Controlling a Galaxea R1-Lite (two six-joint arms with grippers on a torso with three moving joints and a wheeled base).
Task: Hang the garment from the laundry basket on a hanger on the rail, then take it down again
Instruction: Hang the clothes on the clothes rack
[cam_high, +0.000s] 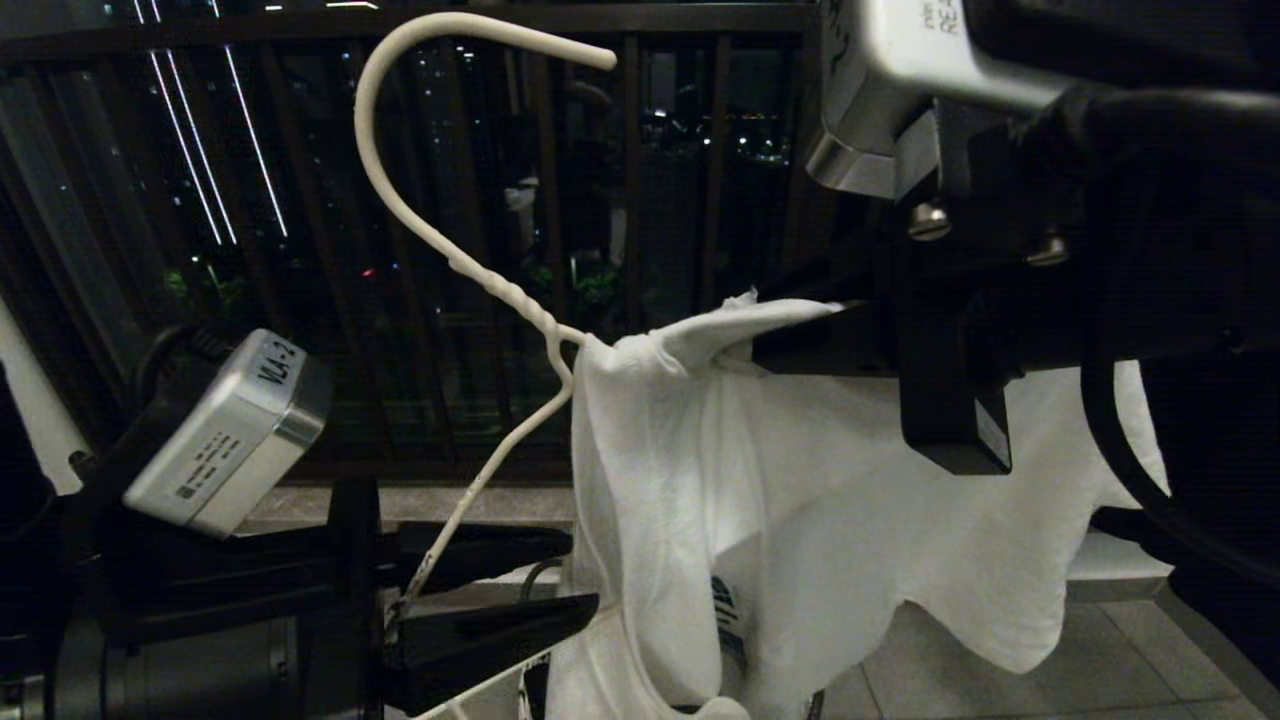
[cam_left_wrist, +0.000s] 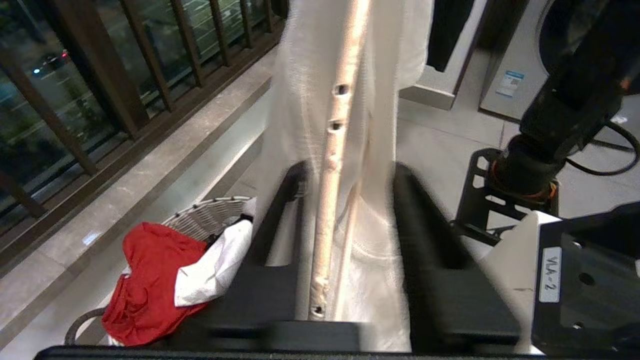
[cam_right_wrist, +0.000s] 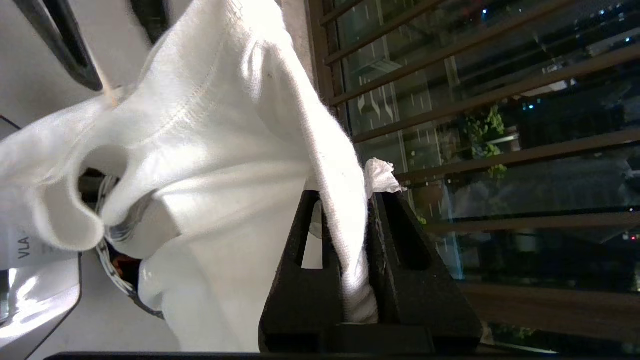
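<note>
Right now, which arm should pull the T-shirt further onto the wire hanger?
Probably the right. The right pincer is already shut on a fold of the T-shirt beside the hanger neck. The left pincer stands open around the hanger's lower arm, so it has no hold on the cloth.

The right pincer (cam_right_wrist: 357, 260) is clamped on a bunched fold of the white T-shirt (cam_right_wrist: 220, 165), its two black fingers (cam_right_wrist: 405, 270) pressed close on either side of the cloth. The rest of the shirt spreads away in loose folds. Behind it runs the dark barred balcony railing (cam_right_wrist: 450, 85), with night lights beyond.
</note>
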